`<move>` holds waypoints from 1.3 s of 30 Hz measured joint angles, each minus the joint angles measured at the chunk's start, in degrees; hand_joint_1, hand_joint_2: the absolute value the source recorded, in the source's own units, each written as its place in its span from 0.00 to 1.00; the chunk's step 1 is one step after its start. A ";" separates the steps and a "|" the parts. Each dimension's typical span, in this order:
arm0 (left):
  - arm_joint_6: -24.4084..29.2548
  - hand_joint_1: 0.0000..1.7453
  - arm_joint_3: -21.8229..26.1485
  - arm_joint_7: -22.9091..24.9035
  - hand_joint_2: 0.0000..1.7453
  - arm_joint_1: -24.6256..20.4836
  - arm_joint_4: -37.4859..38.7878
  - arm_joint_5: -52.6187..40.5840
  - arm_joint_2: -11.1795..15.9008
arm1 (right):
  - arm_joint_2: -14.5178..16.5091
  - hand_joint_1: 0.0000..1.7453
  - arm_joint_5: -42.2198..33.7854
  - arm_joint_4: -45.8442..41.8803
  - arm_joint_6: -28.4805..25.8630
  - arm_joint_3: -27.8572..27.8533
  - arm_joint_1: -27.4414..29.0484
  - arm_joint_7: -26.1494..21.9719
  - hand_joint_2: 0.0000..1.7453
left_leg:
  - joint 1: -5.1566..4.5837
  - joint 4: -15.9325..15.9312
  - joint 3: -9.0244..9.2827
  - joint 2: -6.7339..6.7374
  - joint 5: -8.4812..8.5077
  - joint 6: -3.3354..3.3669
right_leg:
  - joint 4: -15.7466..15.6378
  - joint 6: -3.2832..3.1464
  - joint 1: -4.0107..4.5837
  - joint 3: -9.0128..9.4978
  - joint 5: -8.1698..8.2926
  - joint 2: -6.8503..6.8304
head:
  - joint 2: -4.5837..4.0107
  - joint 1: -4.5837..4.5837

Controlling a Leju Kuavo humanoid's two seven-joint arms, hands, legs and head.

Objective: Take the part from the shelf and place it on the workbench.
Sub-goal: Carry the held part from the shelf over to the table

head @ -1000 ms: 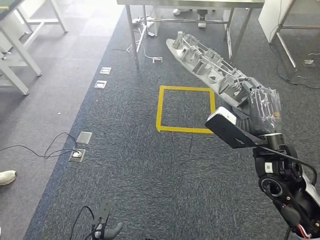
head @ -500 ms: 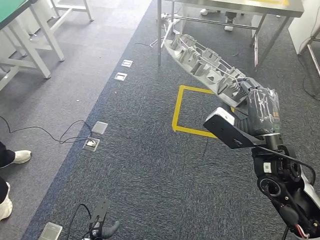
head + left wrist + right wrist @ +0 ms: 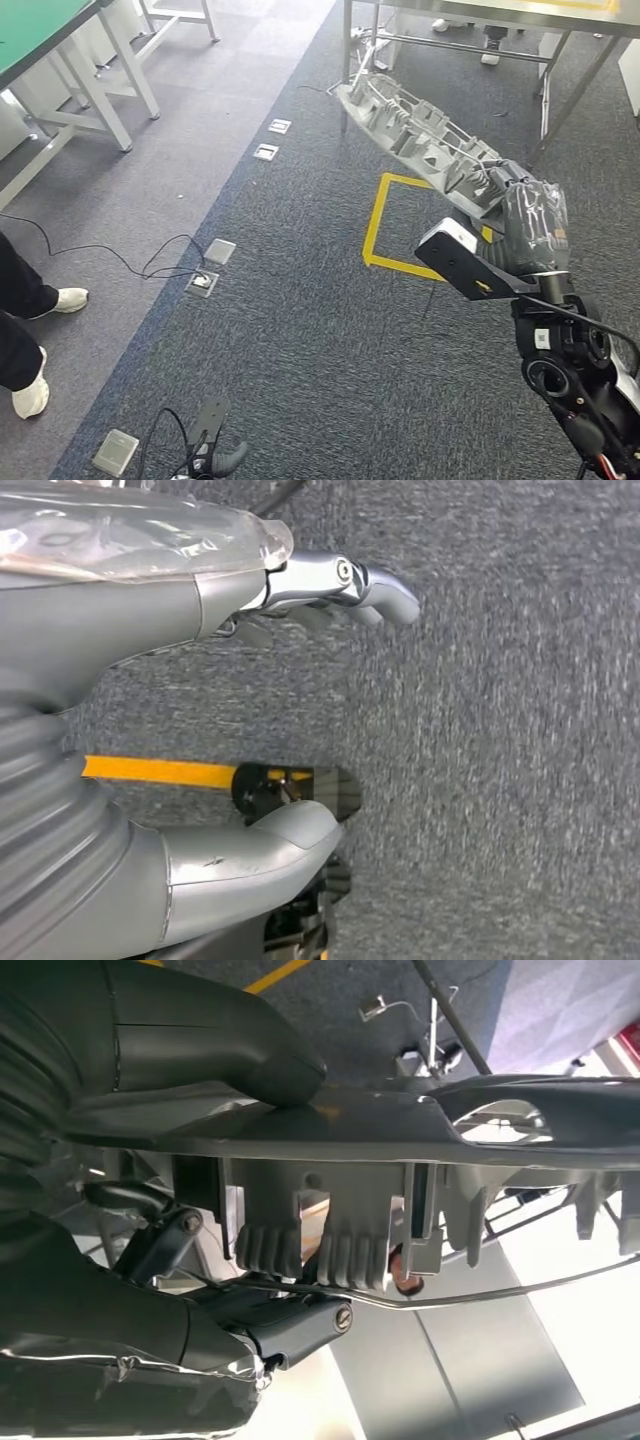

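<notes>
Carrying step: right hand (image 3: 528, 225) grips long grey part (image 3: 423, 145); left hand (image 3: 226, 720) holds nothing, fingers apart; next, reach desk (image 3: 483, 12), set part down

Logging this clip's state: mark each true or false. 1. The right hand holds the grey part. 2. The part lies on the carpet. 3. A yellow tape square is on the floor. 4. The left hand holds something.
1. True: the right hand grips the part.
2. False: the part is held in the air above the carpet.
3. True: the tape square lies below the part.
4. False: the left hand is empty, fingers apart.
</notes>
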 joint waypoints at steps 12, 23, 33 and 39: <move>-0.15 0.00 0.00 0.92 1.00 0.00 0.00 0.07 0.12 | 0.01 1.00 0.10 0.01 0.21 -0.38 0.09 -0.14 1.00 | 0.01 -0.83 0.44 0.04 0.39 -0.65 | 0.00 -0.38 0.01 0.03 0.06 0.04 | 0.00 -0.01; -0.62 0.00 0.00 1.35 1.00 0.10 0.00 0.08 0.13 | 0.01 1.00 0.42 -0.02 -0.25 -0.44 0.31 -0.27 1.00 | -0.27 -0.37 0.29 0.03 0.09 -0.25 | -0.12 -0.19 -0.28 0.15 -0.03 0.02 | 0.00 0.00; -0.83 0.00 0.01 1.22 1.00 0.06 0.00 -0.78 -0.01 | -0.02 1.00 0.09 -0.63 -0.87 -1.38 1.20 0.63 1.00 | 0.56 -2.02 2.27 0.48 -0.29 0.87 | 14.24 1.40 -0.63 -6.71 -6.87 -0.16 | -0.01 0.25; -0.86 0.00 0.01 1.22 1.00 0.04 0.00 -0.96 -0.02 | -0.02 1.00 0.10 -0.79 -1.02 -1.72 1.98 0.87 1.00 | 0.95 -1.33 4.06 0.10 -2.13 -0.41 | 3.54 2.00 -1.35 -2.59 1.11 -0.07 | -0.01 0.34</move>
